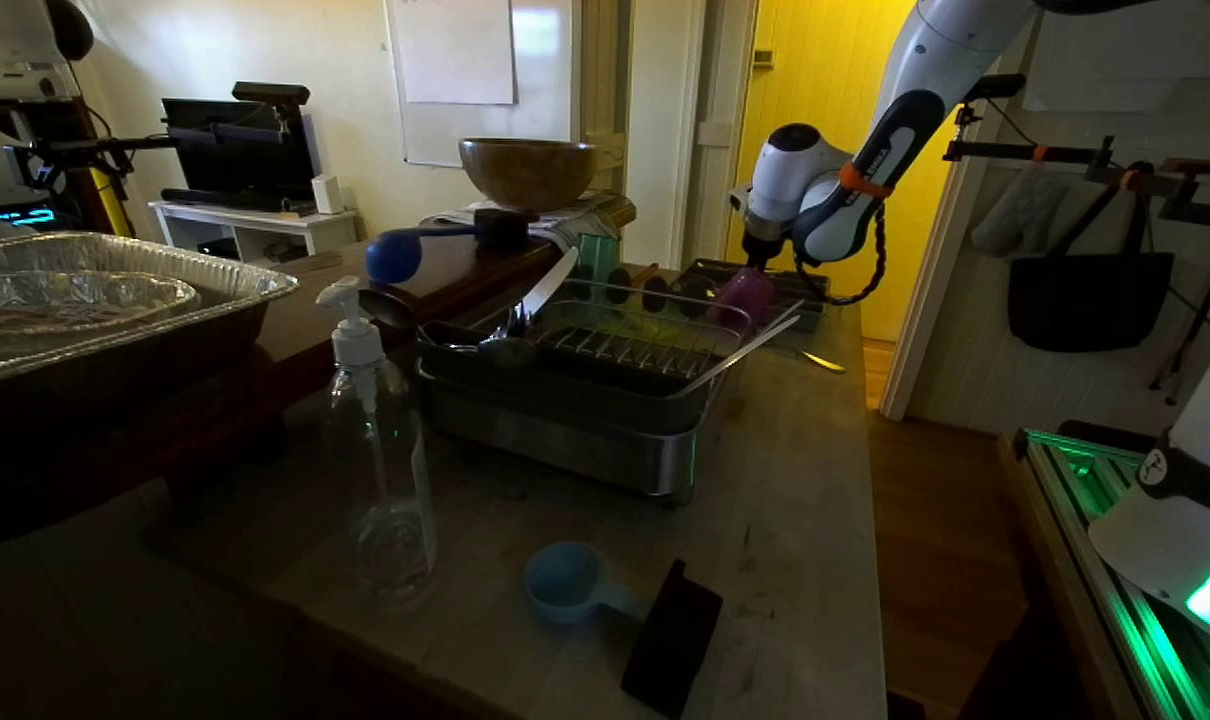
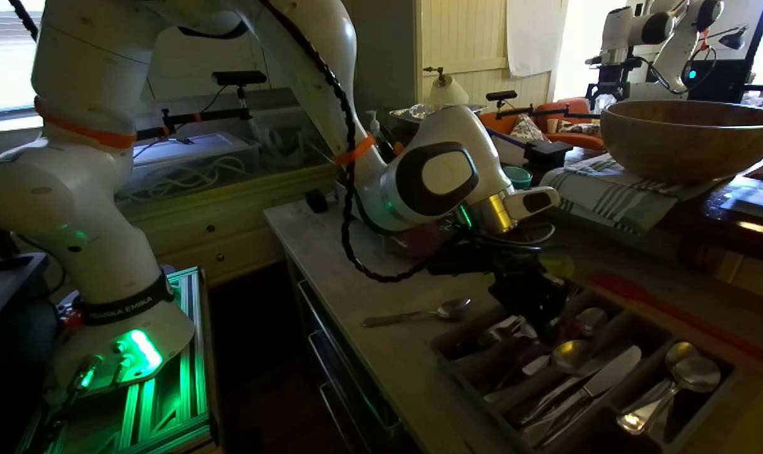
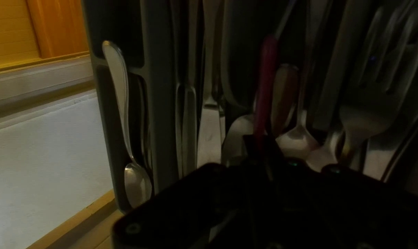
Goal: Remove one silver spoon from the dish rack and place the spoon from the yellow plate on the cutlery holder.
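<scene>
In an exterior view a crinkled foil pan (image 1: pixel 250 285) runs off the left edge; then come a clear pump bottle (image 1: pixel 380 480) and the wire rack (image 1: pixel 575 430), on a pale, scuffed counter (image 1: pixel 785 560). A spoon (image 1: pixel 508 352) lies at the rack's left end, among cutlery (image 1: pixel 550 287) too dim to sort. A purple shape (image 1: pixel 743 297) masks the tips of the gripper (image 3: pixel 260 143); a yellow wall (image 1: pixel 835 90) stands behind. In an exterior view a silver spoon (image 2: pixel 427 313) lies on the counter beside the grey cutlery holder (image 3: pixel 160 103). Over it, the fingers look pinched on a pink handle (image 3: pixel 266 76), partly hidden by them, its thin metal shaft cut off in the wrist view. At right, a wooden bowl (image 2: pixel 690 148) is cropped.
</scene>
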Controlling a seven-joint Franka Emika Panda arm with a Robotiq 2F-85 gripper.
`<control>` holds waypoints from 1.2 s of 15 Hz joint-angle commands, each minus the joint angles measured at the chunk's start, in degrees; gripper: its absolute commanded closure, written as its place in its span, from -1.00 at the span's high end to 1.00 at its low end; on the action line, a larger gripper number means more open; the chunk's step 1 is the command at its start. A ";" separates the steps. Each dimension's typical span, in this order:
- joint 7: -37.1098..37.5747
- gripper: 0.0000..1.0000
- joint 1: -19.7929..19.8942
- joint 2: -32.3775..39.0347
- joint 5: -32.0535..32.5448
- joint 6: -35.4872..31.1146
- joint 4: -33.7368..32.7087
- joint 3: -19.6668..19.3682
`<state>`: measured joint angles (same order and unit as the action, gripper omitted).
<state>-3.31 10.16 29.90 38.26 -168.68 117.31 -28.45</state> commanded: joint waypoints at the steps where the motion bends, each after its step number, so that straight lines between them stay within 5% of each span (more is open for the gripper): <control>1: 2.61 -0.35 -1.26 1.39 0.80 -2.11 -0.17 -1.57; 11: 3.51 1.00 -1.14 -1.23 -1.51 -4.98 0.04 -1.03; 18: 2.44 1.00 0.07 -4.40 -9.72 -3.73 1.15 1.51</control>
<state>-0.34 9.74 27.11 32.14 -172.49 117.04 -27.96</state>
